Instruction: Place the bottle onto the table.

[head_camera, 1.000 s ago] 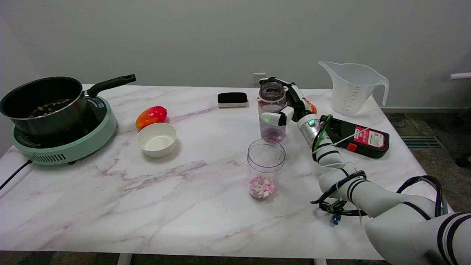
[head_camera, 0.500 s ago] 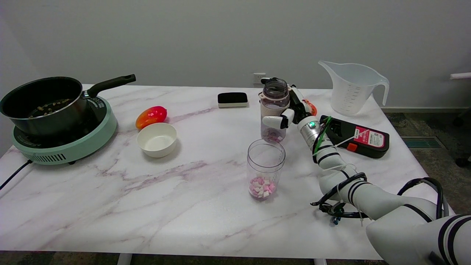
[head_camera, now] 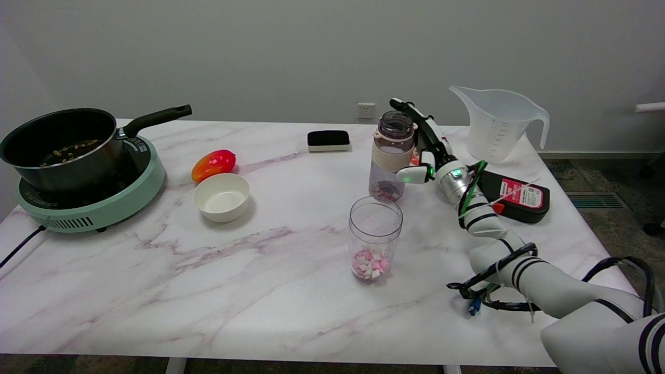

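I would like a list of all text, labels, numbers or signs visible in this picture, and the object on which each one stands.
No text can be read for certain.
Black device: its red label carries white print, too blurred to read.
Measuring jug: faint graduation marks on the wall, too small to read.
Induction cooker: pale markings on the dark top near the pan, illegible.
Bottle, clear cup and white bowl: no text visible.

Clear plastic bottle [head_camera: 390, 158], glossy marble table [head_camera: 260, 291]

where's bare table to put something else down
Bare marble runs along the table front, below the bowl and left of the cup. Crowded on the right: bottle, right hand, black device, measuring jug.
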`<action>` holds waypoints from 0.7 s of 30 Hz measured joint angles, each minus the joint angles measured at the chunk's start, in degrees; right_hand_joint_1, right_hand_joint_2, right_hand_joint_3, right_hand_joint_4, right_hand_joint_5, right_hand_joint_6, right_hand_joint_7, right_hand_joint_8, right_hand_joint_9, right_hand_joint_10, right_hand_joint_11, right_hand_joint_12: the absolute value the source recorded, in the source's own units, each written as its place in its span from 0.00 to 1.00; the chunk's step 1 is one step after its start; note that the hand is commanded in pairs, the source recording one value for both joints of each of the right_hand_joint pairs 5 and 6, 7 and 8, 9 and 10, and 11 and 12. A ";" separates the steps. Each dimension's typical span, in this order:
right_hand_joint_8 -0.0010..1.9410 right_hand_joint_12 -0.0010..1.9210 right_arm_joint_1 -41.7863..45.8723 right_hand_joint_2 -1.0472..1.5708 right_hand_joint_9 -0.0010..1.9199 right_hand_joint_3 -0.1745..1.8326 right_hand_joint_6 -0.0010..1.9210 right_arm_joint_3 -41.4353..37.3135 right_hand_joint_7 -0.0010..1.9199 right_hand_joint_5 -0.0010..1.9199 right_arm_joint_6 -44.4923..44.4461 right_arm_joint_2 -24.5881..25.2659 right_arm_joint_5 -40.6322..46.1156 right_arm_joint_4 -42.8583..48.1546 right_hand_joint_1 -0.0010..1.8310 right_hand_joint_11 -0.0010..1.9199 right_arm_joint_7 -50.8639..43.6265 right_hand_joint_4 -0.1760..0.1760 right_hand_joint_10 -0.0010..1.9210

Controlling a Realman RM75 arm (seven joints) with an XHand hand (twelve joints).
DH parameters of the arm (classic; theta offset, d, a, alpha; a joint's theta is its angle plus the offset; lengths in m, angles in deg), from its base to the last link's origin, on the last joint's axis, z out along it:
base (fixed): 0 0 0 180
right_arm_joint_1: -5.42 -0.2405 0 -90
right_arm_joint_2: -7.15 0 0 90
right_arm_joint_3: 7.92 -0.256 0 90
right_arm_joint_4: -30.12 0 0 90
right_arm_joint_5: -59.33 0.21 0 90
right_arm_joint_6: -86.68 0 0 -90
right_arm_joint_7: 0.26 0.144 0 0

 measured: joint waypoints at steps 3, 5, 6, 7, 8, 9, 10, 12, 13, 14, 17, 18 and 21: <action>0.28 0.28 1.52 0.01 0.26 0.76 0.11 -0.46 0.28 0.11 1.19 -1.33 0.00 2.47 0.71 0.28 -0.32 0.50 0.26; 0.27 0.28 2.78 0.02 0.26 0.73 0.10 -0.98 0.28 0.10 2.08 -2.34 -0.03 4.27 0.71 0.28 -0.56 0.50 0.26; 0.27 0.29 3.40 0.02 0.26 0.72 0.10 -1.30 0.28 0.10 2.53 -2.84 -0.07 5.16 0.72 0.29 -0.70 0.50 0.26; 0.27 0.29 3.98 0.02 0.26 0.71 0.10 -1.60 0.27 0.10 2.91 -3.28 -0.13 5.92 0.72 0.29 -0.83 0.50 0.26; 0.27 0.29 4.78 0.02 0.26 0.71 0.10 -2.04 0.27 0.10 3.45 -3.87 -0.26 6.92 0.72 0.29 -1.03 0.50 0.26; 0.27 0.29 5.55 0.02 0.27 0.72 0.10 -2.52 0.27 0.10 3.89 -4.40 -0.37 7.88 0.72 0.29 -1.24 0.50 0.27; 0.27 0.29 6.20 0.02 0.27 0.72 0.10 -2.97 0.27 0.10 4.28 -4.86 -0.50 8.72 0.72 0.29 -1.38 0.50 0.27; 0.27 0.29 7.99 0.03 0.27 0.72 0.09 -4.26 0.27 0.09 5.39 -6.04 -0.82 10.94 0.73 0.29 -1.82 0.50 0.27; 0.27 0.29 8.74 0.04 0.26 0.72 0.09 -4.82 0.27 0.09 5.80 -6.51 -0.95 11.86 0.73 0.29 -1.98 0.50 0.26; 0.27 0.29 9.74 0.04 0.26 0.73 0.09 -5.62 0.27 0.09 6.30 -7.10 -1.11 13.06 0.73 0.29 -2.16 0.50 0.26; 0.27 0.30 13.06 0.08 0.28 0.71 0.09 -8.39 0.28 0.09 8.12 -8.79 -1.58 16.85 0.75 0.30 -2.72 0.50 0.28; 0.28 0.30 14.31 0.09 0.28 0.70 0.09 -9.44 0.28 0.09 8.74 -9.37 -1.74 18.24 0.75 0.30 -2.93 0.50 0.28; 0.28 0.30 18.20 0.15 0.28 0.72 0.10 -12.80 0.29 0.10 10.67 -11.00 -2.30 22.64 0.76 0.30 -3.47 0.50 0.28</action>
